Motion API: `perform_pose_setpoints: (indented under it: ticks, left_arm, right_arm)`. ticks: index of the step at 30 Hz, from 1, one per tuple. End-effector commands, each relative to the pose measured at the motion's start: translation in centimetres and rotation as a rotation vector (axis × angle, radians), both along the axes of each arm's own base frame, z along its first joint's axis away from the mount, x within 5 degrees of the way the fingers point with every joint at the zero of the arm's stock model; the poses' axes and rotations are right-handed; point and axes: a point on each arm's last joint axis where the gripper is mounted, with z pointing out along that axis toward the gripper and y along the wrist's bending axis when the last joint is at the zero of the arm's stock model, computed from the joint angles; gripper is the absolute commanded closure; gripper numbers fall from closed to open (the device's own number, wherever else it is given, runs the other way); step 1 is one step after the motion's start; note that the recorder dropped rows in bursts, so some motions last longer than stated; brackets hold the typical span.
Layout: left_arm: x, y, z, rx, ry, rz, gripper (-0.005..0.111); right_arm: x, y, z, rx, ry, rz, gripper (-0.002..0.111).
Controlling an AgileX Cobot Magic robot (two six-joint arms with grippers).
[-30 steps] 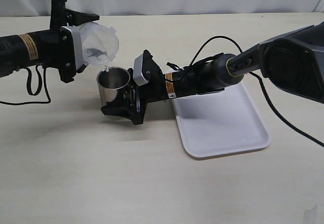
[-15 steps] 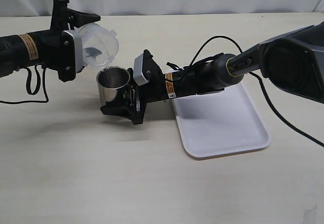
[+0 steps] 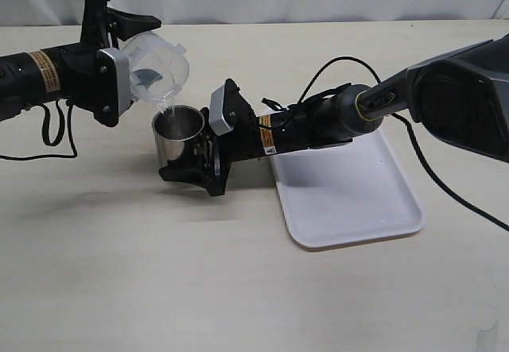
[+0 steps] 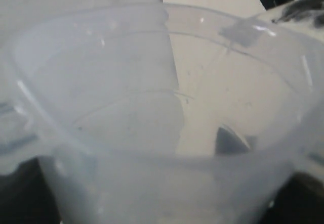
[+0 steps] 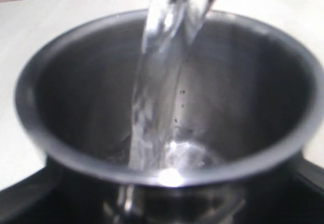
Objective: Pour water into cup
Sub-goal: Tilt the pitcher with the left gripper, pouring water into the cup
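Over the cup [image 3: 176, 136] — pitcher [image 3: 155, 66] tipped, water [image 5: 152, 107] falling

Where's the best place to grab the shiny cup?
Grip the cup low around its round wall, from the right, as the right gripper holds it. It has no handle, and its open top must stay free for water from the pitcher tilted above its left side.

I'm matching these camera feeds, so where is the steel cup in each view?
Exterior view: the cup stands left of centre in the right gripper, under the tilted pitcher.
Left wrist view: pitcher fills it; cup not clearly seen.
Right wrist view: cup fills it, water streaming in.
Shared landmark: the pitcher, exterior and left wrist; water, exterior and right wrist.
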Motion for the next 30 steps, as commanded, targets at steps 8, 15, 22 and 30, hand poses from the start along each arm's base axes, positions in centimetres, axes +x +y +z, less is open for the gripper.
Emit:
perform_pose_setpoints:
  ticks: [8, 15, 22, 30]
  left_arm:
    - [0.2, -0.4, 0.8, 0.011, -0.092, -0.026, 0.107]
    - [0.2, -0.4, 0.8, 0.056, -0.134, -0.043, 0.107]
    - [0.1, -0.7, 1.1, 0.067, -0.194, -0.079, 0.107]
    - [0.1, -1.3, 1.2, 0.081, -0.228, -0.075, 0.107]
  right_arm:
    - [0.0, 0.0, 0.6, 0.004, -0.023, 0.017, 0.104]
    - [0.0, 0.0, 0.6, 0.006, -0.022, 0.018, 0.104]
    - [0.0, 0.0, 0.6, 0.008, -0.022, 0.020, 0.104]
    - [0.0, 0.0, 0.6, 0.008, -0.022, 0.020, 0.104]
